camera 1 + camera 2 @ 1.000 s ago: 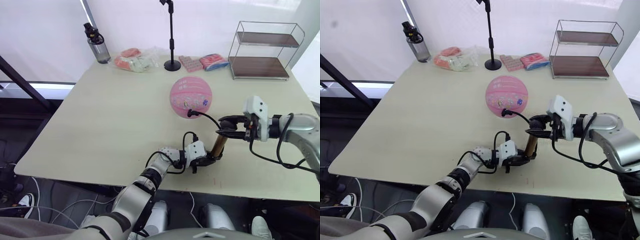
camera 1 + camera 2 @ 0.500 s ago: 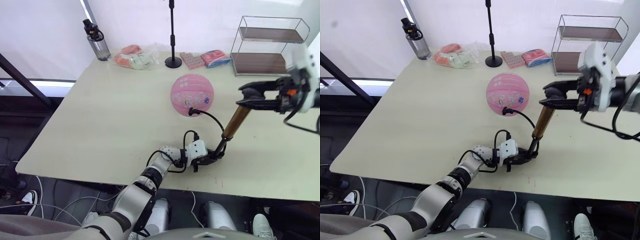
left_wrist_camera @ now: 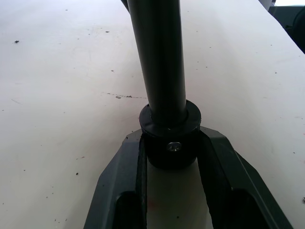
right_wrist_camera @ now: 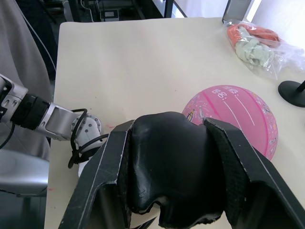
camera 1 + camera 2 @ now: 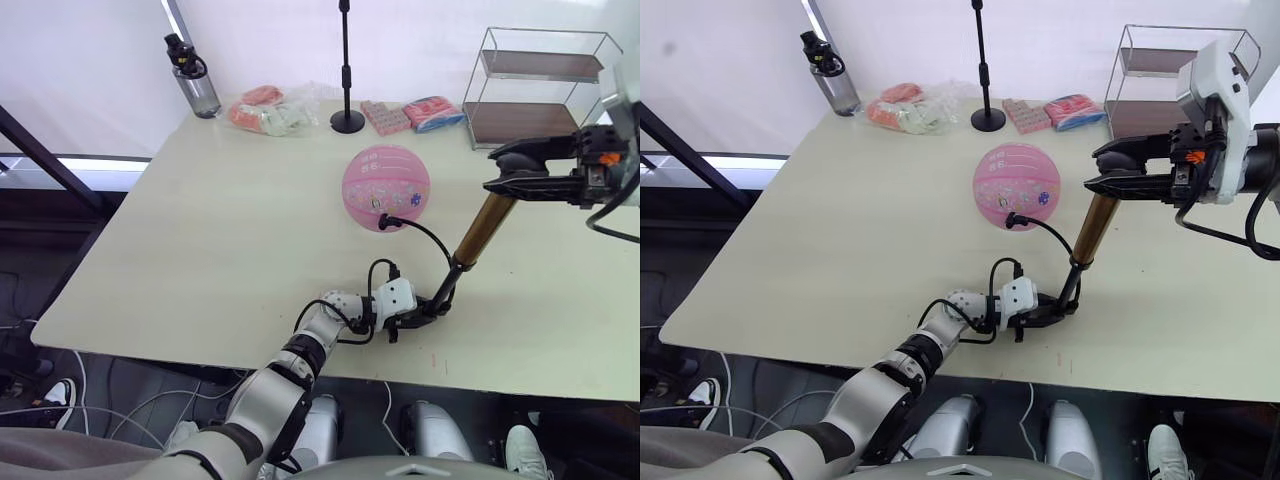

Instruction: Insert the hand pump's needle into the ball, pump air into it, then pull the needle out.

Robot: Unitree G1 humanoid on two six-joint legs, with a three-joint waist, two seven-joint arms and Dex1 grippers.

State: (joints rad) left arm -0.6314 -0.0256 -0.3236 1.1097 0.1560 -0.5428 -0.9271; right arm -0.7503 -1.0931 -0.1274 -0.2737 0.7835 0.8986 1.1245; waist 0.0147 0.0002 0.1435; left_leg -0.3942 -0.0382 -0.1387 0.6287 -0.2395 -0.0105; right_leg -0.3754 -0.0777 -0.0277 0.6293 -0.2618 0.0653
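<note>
The thin black hose already runs into the round pink printed ball (image 5: 386,187), which sits just beyond the left gripper (image 5: 428,306), so insertion looks done. That gripper clamps the gold-barrelled hand pump (image 5: 478,232) at its base cap; the right gripper (image 5: 515,171) grips the black T-handle, drawn high. Pumping and needle removal remain.

Robot test lab or demo room: plain beige table (image 5: 200,230), white backdrop wall (image 5: 90,70), black stand pole (image 5: 346,60) at far edge, loose cables on floor (image 5: 60,410) near left.
</note>
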